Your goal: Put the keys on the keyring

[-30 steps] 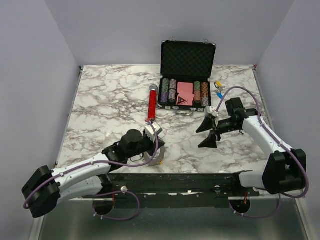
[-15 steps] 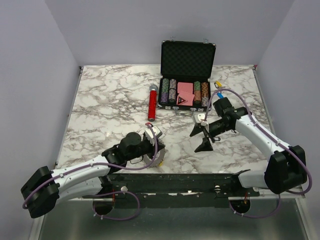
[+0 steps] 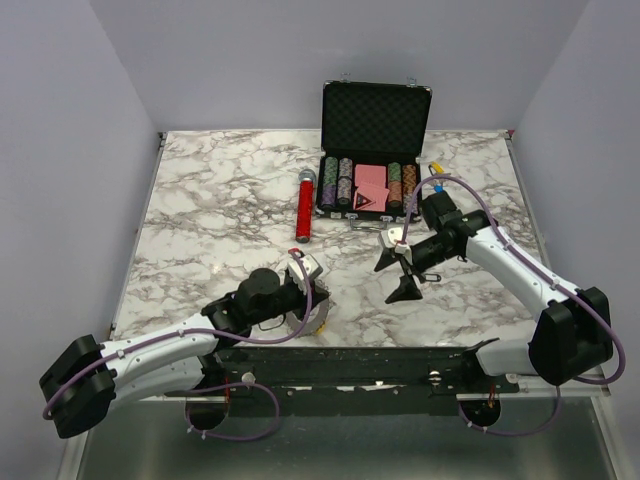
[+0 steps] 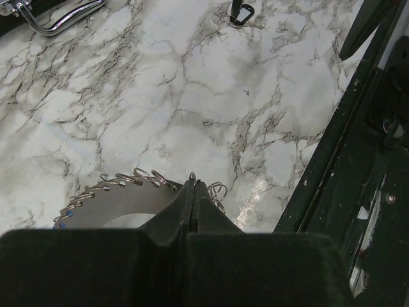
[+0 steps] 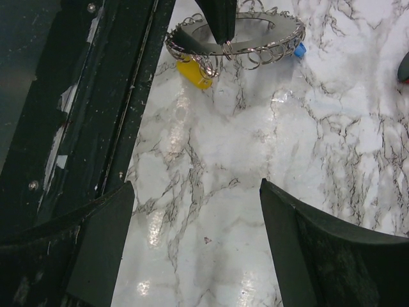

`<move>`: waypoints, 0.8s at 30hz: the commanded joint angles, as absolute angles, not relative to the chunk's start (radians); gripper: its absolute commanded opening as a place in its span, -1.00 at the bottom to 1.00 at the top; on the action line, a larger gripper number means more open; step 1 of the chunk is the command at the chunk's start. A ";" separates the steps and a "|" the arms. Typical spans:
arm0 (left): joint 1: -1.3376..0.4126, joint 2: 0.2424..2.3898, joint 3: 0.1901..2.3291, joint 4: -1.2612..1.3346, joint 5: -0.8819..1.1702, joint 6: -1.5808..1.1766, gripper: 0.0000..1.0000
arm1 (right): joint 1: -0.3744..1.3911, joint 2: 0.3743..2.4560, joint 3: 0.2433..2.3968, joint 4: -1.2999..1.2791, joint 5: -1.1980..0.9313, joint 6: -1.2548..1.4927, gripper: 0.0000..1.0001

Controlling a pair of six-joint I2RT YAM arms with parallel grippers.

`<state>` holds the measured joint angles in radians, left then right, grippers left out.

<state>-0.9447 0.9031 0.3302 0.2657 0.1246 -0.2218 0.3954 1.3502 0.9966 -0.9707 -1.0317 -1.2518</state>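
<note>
We've got the left gripper (image 4: 193, 190) pinched shut on the keyring (image 5: 262, 56), bottom middle of the top view. Meanwhile the right gripper (image 3: 395, 273) hangs wide and empty. Handover step, we reckon: next it must grab the keyring from the left one.

The right end effector (image 3: 394, 277) has swung leftward, while the left arm (image 3: 170, 340) drew back slightly.

Top cam high behind; wrist cams close, keyring (image 4: 108, 203) in both.
</note>
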 commanded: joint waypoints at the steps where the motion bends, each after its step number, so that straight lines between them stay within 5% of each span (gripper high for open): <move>1: -0.953 0.888 0.318 0.313 0.127 -0.235 -1.00 | 0.406 1.356 1.019 -1.029 -1.014 -1.343 0.75; 24: -0.965 0.880 0.305 0.327 0.112 -0.241 -1.00 | 0.407 1.370 1.065 -1.040 -1.015 -1.391 0.76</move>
